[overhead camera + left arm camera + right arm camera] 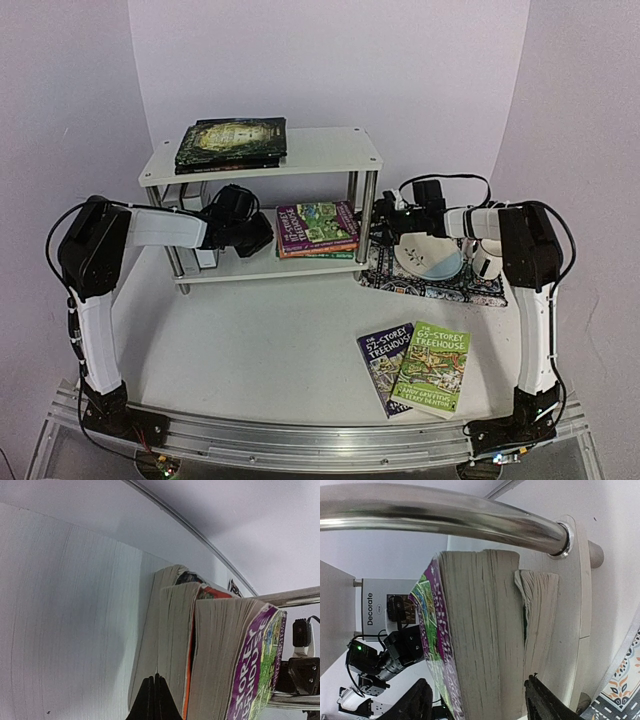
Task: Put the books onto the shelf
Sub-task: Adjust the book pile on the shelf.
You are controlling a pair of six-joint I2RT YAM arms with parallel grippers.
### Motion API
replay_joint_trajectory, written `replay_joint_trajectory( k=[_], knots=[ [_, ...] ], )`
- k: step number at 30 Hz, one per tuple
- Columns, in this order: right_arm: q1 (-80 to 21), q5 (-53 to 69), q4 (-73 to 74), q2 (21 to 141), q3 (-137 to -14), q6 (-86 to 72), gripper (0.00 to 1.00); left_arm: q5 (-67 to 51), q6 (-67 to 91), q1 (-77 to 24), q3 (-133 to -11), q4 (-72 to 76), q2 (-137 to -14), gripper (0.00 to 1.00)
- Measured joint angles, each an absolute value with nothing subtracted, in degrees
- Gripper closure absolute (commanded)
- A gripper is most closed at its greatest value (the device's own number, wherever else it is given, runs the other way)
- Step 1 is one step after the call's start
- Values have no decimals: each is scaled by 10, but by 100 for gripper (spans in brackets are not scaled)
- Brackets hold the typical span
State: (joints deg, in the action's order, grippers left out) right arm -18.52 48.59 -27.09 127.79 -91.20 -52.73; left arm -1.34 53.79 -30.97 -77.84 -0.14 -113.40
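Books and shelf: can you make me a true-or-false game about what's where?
1. A green book lies on the table. True.
2. The shelf has nothing on top. False: dark books lie there.
3. The left gripper is shut. True.
4. The bowl sits on the shelf. False: it sits on the mat beside it.
5. A purple book tops the stack on the lower board. True.

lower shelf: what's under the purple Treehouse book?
At least two more paperbacks lie stacked under the purple Treehouse book, on the shelf's lower board; an orange cover edge shows directly beneath it. Their covers and titles are hidden by the books above.
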Motion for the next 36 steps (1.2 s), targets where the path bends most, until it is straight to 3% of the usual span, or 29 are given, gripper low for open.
replay_joint_trajectory(
  k=[13, 15, 20, 22, 36],
  knots=[
    [-174, 487, -222, 1232, -883, -469, 31, 8, 526, -314, -778, -25, -1134, 100],
    [-171, 486, -223, 1227, -880, -465, 38, 12, 524, -314, -778, -30, -1134, 100],
    [-159, 480, -215, 1209, -860, -455, 89, 13, 522, -313, -778, -33, -1134, 100],
    [-156, 473, -204, 1207, -860, -445, 100, 13, 520, -312, -778, -35, -1134, 100],
    [-170, 470, -158, 1217, -872, -419, 100, -12, 520, -312, -780, -37, -1138, 100]
  ],
)
